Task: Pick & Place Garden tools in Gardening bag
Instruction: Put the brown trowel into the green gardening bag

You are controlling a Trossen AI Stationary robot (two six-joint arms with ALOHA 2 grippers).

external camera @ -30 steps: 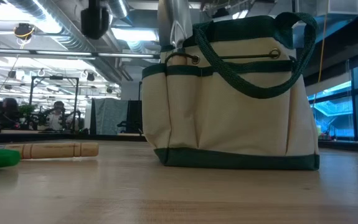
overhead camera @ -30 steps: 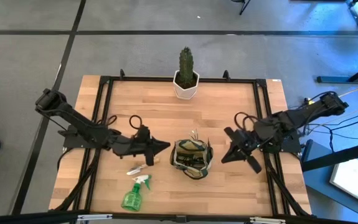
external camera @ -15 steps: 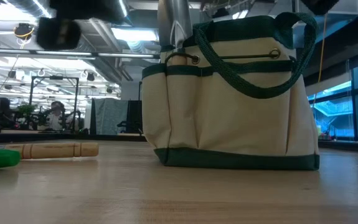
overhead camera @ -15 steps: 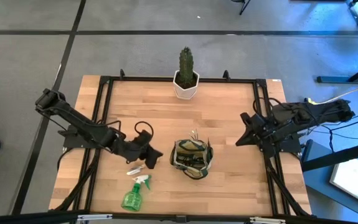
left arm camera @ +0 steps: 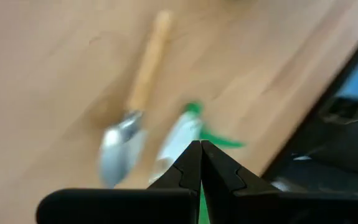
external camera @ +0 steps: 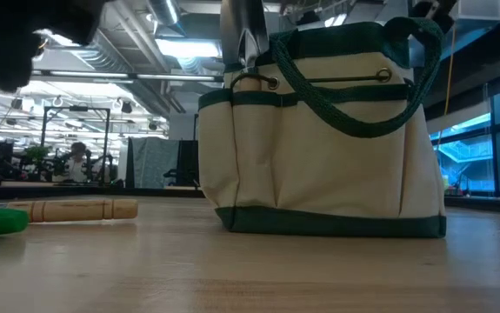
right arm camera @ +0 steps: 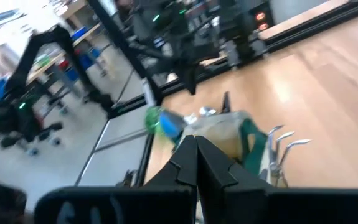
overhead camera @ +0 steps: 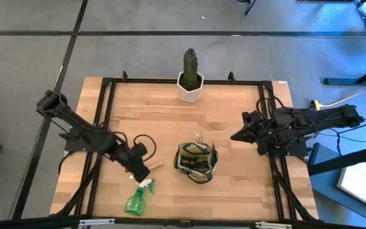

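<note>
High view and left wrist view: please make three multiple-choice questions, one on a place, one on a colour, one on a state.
1. Where does the spray bottle lie?
A. inside the bag
B. on the table, on the left arm's side of the gardening bag
C. beside the cactus

2. What colour is the cactus pot?
A. white
B. red
C. black

3. How are the left gripper's fingers?
A. wide open
B. shut, empty
C. shut on the trowel

Answers: 1 B, the high view shows it near the front edge; 2 A, the pot looks white; 3 B, the fingers meet, and the trowel lies beyond.
</note>
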